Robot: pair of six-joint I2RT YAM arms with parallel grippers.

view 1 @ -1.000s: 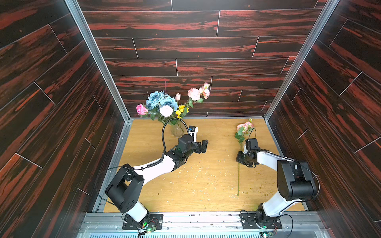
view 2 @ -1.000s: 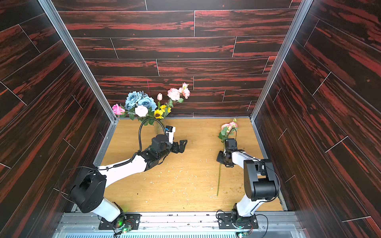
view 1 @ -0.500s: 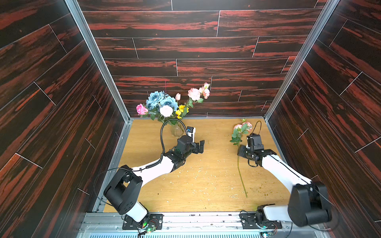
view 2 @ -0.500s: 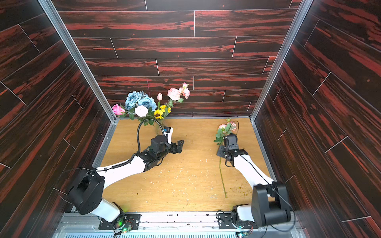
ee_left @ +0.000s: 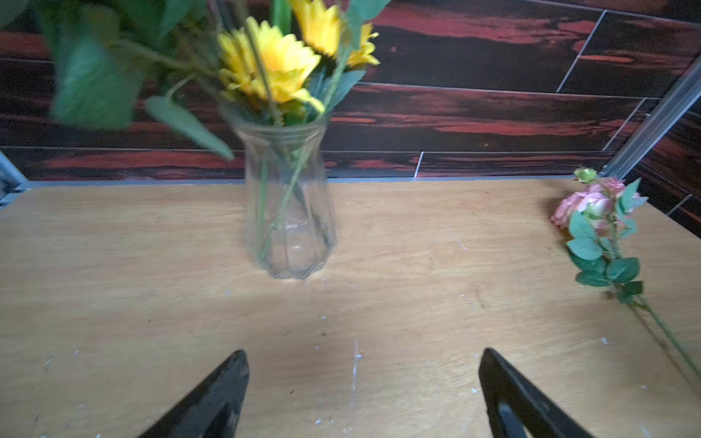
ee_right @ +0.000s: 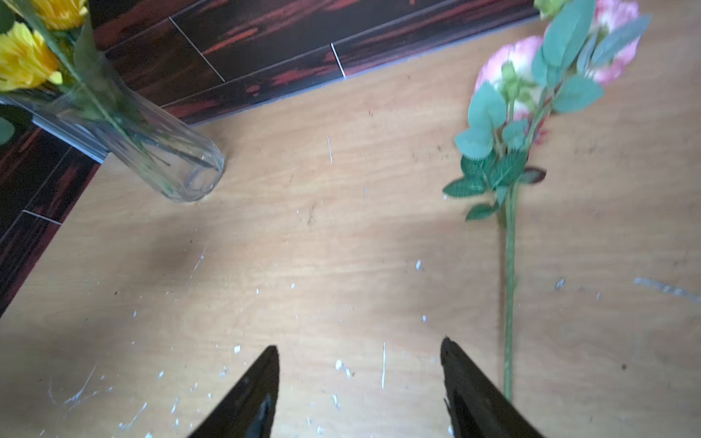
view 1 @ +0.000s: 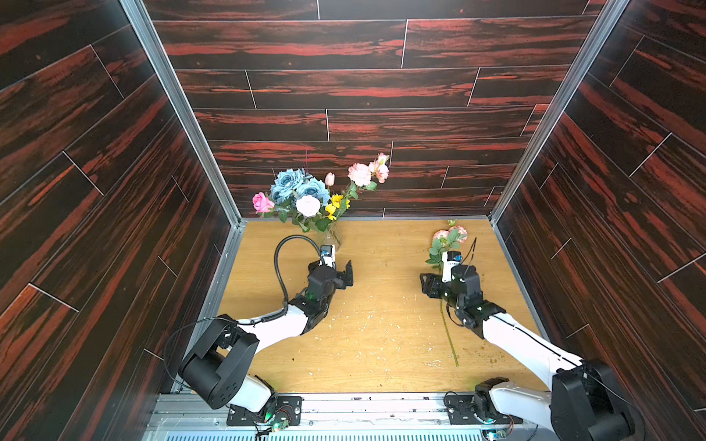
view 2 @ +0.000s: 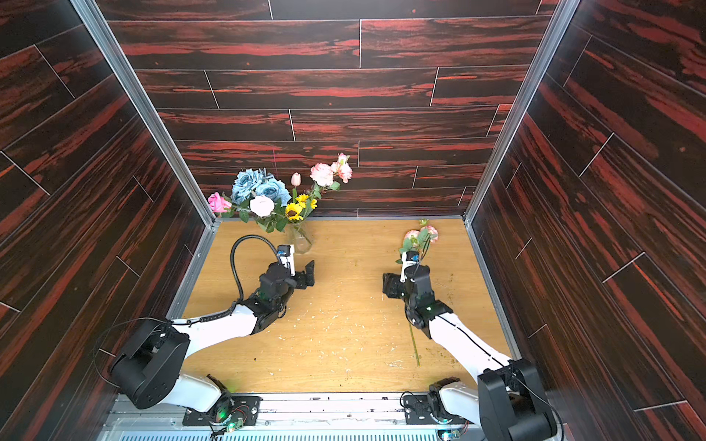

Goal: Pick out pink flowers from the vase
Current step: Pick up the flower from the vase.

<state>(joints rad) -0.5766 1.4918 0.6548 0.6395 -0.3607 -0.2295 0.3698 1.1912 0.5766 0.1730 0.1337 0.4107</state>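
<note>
Vase (view 1: 331, 237) stands upright on wooden table (view 1: 382, 305), upper-left part of tabletop in both top views, close to back wall (view 1: 382, 122). In it: blue roses (view 1: 298, 185), sunflowers (view 1: 335, 204), pale bloom (view 1: 308, 205), plus pink ones: pink rose (view 1: 263, 202) at far left of bunch, slim pink bud (view 1: 329, 178) in centre, pink ruffled spray (view 1: 366, 173) leaning out to upper right of bunch.

2nd pink spray (view 1: 447, 238) lies flat on table at right side of frame, blooms twd back wall, its stem (view 1: 449, 336) running down twd frame bottom.

L gripper (ee_left: 364, 354) sits just below vase in top views, facing it, jaws wide apart, nothing btwn them.

R gripper (ee_right: 358, 345) is mid-right, over the lying stem in top views. Wrist view shows jaws apart w/ bare table btwn; stem passes just beside one finger, not gripped.
</note>
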